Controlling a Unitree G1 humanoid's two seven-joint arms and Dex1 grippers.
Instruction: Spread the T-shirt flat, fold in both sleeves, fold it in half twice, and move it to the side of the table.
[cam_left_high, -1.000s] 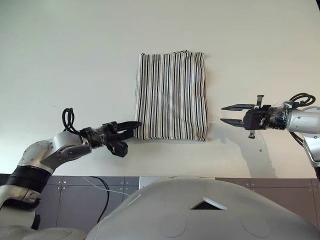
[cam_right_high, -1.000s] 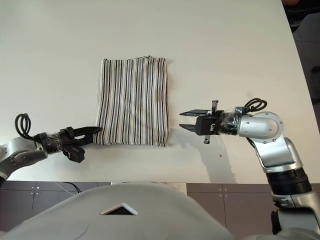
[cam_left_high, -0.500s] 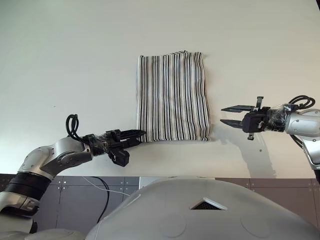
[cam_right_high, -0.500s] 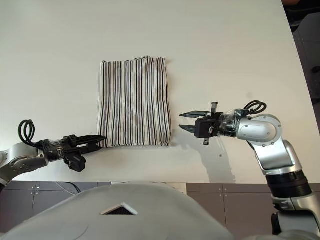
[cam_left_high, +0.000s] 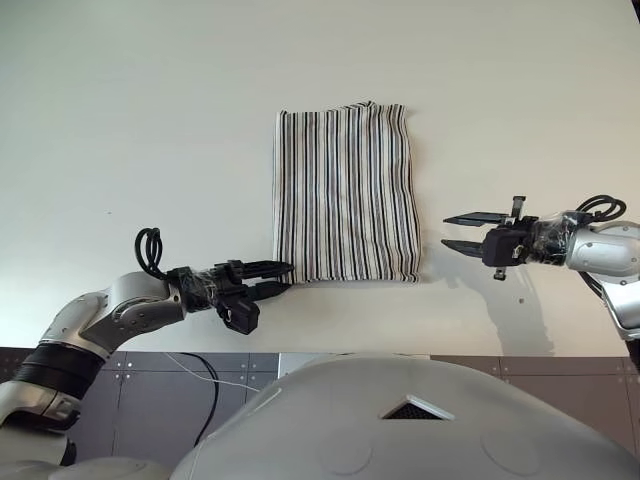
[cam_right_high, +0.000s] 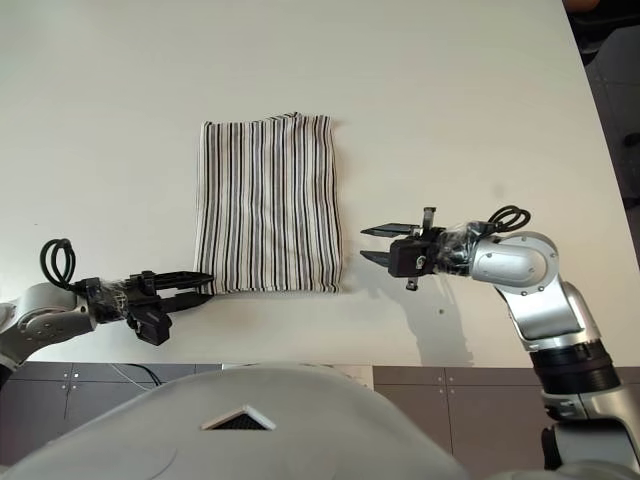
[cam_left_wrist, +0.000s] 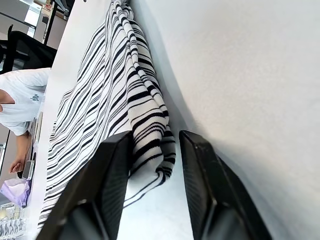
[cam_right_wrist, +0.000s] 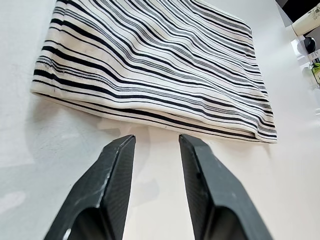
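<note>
Left gripper (cam_left_high: 289, 276) reached in low, fingers parted around the folded T-shirt's (cam_left_high: 345, 195) near left corner, while right gripper (cam_left_high: 446, 230) pointed leftward, fingers spread, just right of it.

A T-shirt (cam_left_high: 345, 195) in narrow black-and-white stripes, running from its near edge to its far edge, lies on a plain white table (cam_left_high: 150, 100). In the wrist views the pale stripes are off-white, closer to cream, and the dark lines vary from fine to broad. The left gripper (cam_left_high: 288, 276) and the right gripper (cam_left_high: 446, 230) are matt black, their fingers plain and unpatterned. A black cable (cam_left_high: 148, 248) loops behind the left one. The left arm (cam_left_high: 110, 310) and the right arm (cam_left_high: 610, 245) are silver-grey. Past the table's near edge the floor (cam_left_high: 140, 380) is dark grey.
</note>
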